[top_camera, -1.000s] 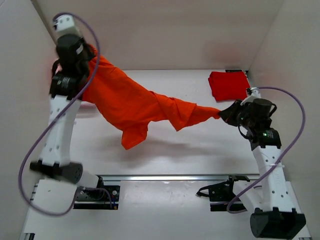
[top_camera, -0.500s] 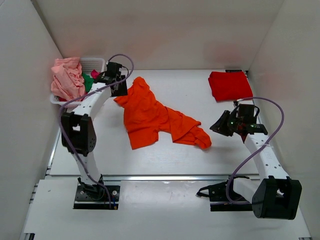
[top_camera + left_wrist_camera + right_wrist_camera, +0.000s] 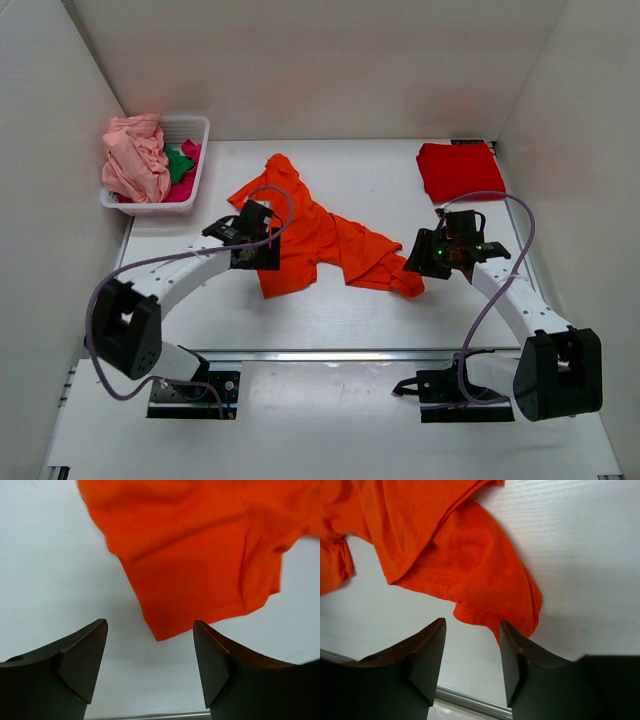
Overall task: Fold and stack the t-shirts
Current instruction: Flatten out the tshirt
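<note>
Across the middle of the worktop point(image 3: 360, 165) lies the bright orange shirt point(image 3: 310, 235), crumpled and unfolded. It runs at a slant from the far left towards the near right. One end bunches up at the far left, a broad flap reaches towards the near edge, and a twisted tail ends at the right in a rumpled lump.

Over the near left part of the shirt hangs the left gripper point(image 3: 258, 255). Its wrist camera shows the two dark fingers point(image 3: 82, 650) spread wide and grasping nothing. A corner of the orange hem lies flat on the white surface in the gap between them.

Just beside the right-hand lump is the right gripper point(image 3: 418, 260). Its fingers point(image 3: 427, 650) are likewise parted, with no cloth pinched. A stitched, folded edge of the shirt sits on the worktop in front of the gap and partly above the right finger. Neither pair of fingers touches the cloth or the surface.

At the far right corner, well apart from the orange one, the red shirt point(image 3: 457, 170) rests folded into a neat square.

At the far left stands a white mesh basket point(image 3: 200, 125). A pale pink shirt point(image 3: 135, 160) is heaped over its left side and spills above the rim. A green shirt point(image 3: 180, 165) and a magenta shirt point(image 3: 190, 150) lie tucked inside, to the right of the pink one.
</note>
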### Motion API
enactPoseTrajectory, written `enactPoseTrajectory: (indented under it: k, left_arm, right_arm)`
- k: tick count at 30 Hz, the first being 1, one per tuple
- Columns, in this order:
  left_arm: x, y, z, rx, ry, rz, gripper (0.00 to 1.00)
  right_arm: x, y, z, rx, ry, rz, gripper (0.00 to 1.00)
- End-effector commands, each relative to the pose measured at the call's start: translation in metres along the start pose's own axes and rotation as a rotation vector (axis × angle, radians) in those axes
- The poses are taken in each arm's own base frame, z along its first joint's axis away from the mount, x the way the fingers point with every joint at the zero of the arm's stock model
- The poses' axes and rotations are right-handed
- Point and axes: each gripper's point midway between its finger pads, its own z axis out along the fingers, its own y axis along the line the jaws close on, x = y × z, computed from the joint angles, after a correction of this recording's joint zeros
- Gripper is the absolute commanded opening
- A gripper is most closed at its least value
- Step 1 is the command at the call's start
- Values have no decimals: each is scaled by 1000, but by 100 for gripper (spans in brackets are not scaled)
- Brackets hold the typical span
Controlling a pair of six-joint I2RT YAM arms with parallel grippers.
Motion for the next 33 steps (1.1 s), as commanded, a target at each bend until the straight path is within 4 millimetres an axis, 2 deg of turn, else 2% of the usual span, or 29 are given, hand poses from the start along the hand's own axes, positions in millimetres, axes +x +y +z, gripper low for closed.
enactPoseTrajectory:
  k: [1,3,5,6,7,10,16,17,18,19,20,23,24,26,28,30,32,33]
  left_arm:
    - [21,-14,10,-4,43,-34,81]
    - [31,-14,19,-12,67,-53,82]
    - [35,-13,24,-25,68,-66,81]
    - [44,-12,29,-35,92,-61,80]
    - [51,-11,34,-42,114,-67,79]
    - [54,-17,41,-38,111,-77,76]
    - [69,-33,58,-13,157,-63,61]
    - [70,-35,61,-12,160,-63,49]
    - [69,-35,62,-16,156,-65,28]
    - [76,-32,62,-27,172,-53,15]
    - [71,-27,62,-42,153,-66,0]
    - [70,-19,57,-46,141,-72,0]
    - [61,-19,52,-43,112,-79,0]
    - [50,-12,43,-47,67,-98,0]
    - [39,-4,32,-48,34,-126,0]
    - [23,-2,16,-21,-5,-140,0]
    - [9,3,-1,-18,-26,-151,0]
    - [-13,2,-18,4,-90,-169,0]
  right_arm:
    - [-13,-4,-3,35,-62,-32,46]
    - [-7,-10,-3,62,-49,-29,52]
    - [-10,-13,-5,73,-53,-35,65]
    - [-8,-16,-4,83,-46,-27,66]
    - [-8,-18,-3,94,-43,-22,66]
    - [-5,-18,-4,98,-39,-18,66]
    - [7,-16,3,89,-24,-13,65]
    - [6,-11,4,81,-29,-22,64]
    - [5,-7,4,68,-35,-39,63]
    - [2,3,4,33,-43,-60,62]
    - [0,11,5,-1,-43,-75,62]
    - [-5,46,6,-59,-68,-163,59]
    - [-7,60,9,-73,-80,-194,58]
    - [-6,71,17,-94,-64,-194,57]
    - [-5,71,23,-93,-44,-156,57]
    - [-2,58,33,-60,-35,-123,56]
    - [-8,52,32,-50,-57,-113,54]
    - [-10,52,32,-60,-59,-101,54]
